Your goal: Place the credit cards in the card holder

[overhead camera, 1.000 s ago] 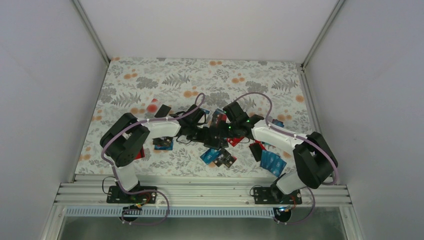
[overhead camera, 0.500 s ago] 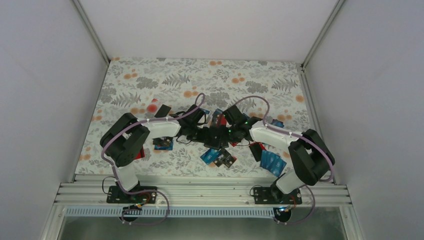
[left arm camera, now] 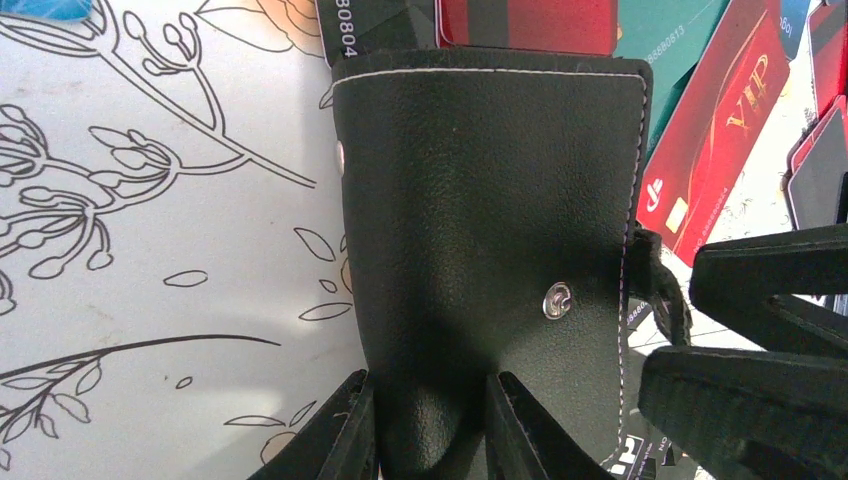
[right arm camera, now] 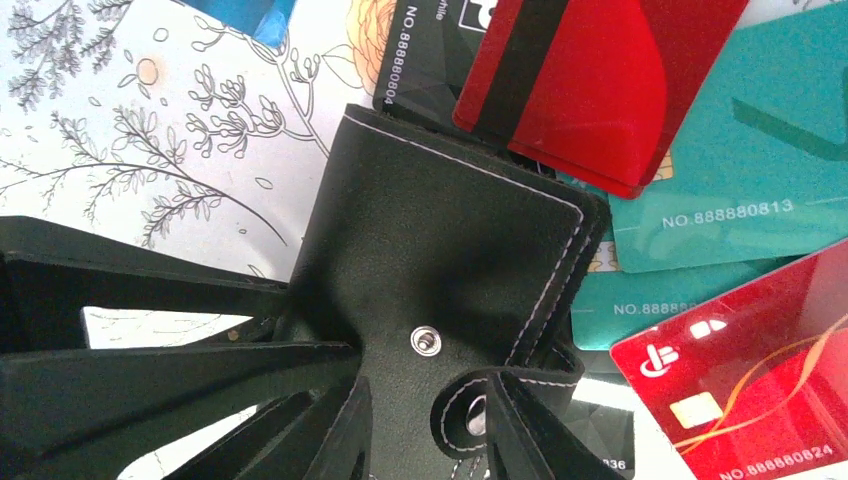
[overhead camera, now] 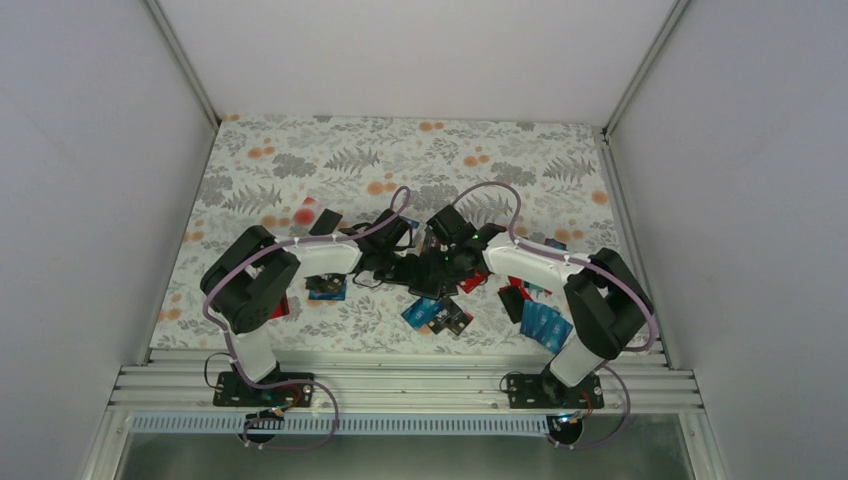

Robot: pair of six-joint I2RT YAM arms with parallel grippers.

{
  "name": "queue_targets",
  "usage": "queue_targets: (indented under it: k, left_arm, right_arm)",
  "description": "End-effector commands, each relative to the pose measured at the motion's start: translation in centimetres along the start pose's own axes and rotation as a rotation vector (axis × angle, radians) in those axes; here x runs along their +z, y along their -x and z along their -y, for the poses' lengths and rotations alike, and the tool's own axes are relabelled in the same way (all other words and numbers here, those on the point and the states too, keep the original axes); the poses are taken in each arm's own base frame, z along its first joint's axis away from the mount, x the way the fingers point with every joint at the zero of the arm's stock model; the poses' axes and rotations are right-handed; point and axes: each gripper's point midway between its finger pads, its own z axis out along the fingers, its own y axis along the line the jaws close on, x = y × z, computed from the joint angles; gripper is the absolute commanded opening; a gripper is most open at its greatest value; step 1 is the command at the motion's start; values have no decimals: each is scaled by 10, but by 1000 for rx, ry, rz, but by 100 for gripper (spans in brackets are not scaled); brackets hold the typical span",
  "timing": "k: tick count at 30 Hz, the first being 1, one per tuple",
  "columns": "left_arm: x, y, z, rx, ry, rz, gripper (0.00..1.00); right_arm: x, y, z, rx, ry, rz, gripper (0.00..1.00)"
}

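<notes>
The black card holder (left arm camera: 480, 200) lies at the mat's centre (overhead camera: 428, 272), among loose cards. My left gripper (left arm camera: 430, 430) is shut on its near edge, which bulges between the fingers. My right gripper (right arm camera: 430, 430) meets it from the other side (overhead camera: 447, 262). Its jaws stand close around the holder's unsnapped strap (right arm camera: 470, 410), which curls beside the snap stud (right arm camera: 427, 341). A red card (right arm camera: 600, 80), a teal card (right arm camera: 740, 180) and a black printed card (right arm camera: 430, 50) lie partly under the holder. A red VIP card (left arm camera: 715, 120) lies to the right.
More cards lie on the floral mat: blue ones (overhead camera: 545, 325) by the right arm, a few (overhead camera: 435, 315) in front of the holder, one (overhead camera: 327, 288) under the left arm. A slim black rectangle (overhead camera: 325, 222) lies at back left. White walls enclose the mat.
My right arm has swung slightly left and its gripper has turned a little over the card holder. The left arm and the holder have stayed put.
</notes>
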Motion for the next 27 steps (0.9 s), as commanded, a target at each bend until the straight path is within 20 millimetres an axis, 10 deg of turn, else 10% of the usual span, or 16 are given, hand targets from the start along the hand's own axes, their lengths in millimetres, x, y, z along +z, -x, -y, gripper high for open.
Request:
queue_targets:
  k: [1, 27]
  left_arm:
    - [9, -17, -6, -11, 18, -56, 26]
    - [10, -19, -6, -11, 14, -58, 25]
  right_arm:
    - [-1, 0, 5, -23, -83, 3, 29]
    - [-2, 3, -1, -22, -87, 6, 4]
